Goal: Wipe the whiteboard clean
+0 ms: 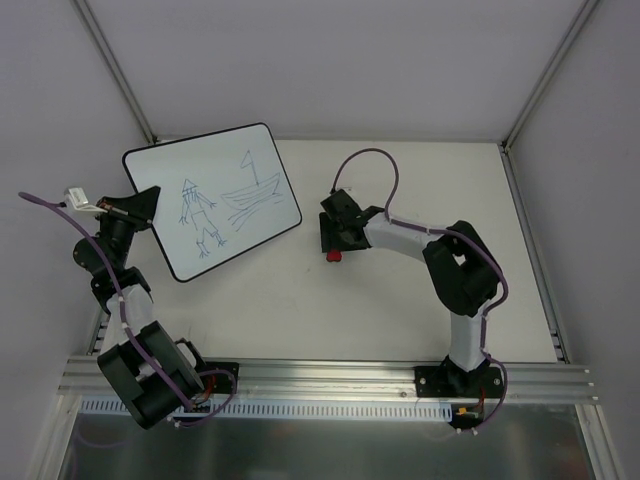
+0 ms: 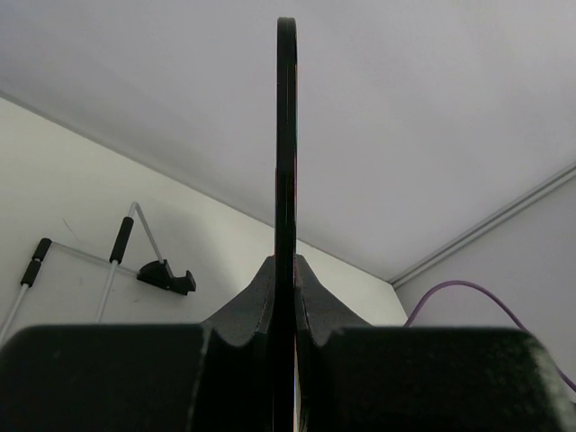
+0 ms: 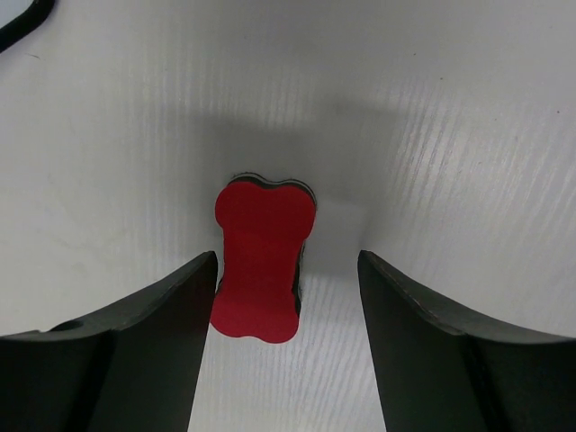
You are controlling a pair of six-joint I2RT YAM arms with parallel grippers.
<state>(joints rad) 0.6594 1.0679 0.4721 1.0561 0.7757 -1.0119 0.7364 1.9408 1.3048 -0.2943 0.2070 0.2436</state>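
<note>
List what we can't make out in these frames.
- Left wrist view: the large white, black-bordered whiteboard sits edge-on in the left gripper, so its drawn face is unseen.
- Top view: the small red bone-shaped eraser is mostly hidden under the right gripper.
- Right wrist view: a black curved line is cut off by the top-left corner and can't be identified.
- Top view: the blue marker drawings are too small for fine detail.

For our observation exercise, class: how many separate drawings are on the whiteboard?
2. A stick figure stands near the middle of the whiteboard; a sailboat is right of it in the top view, nearer the far edge. The left gripper covers a little of one edge.
</note>
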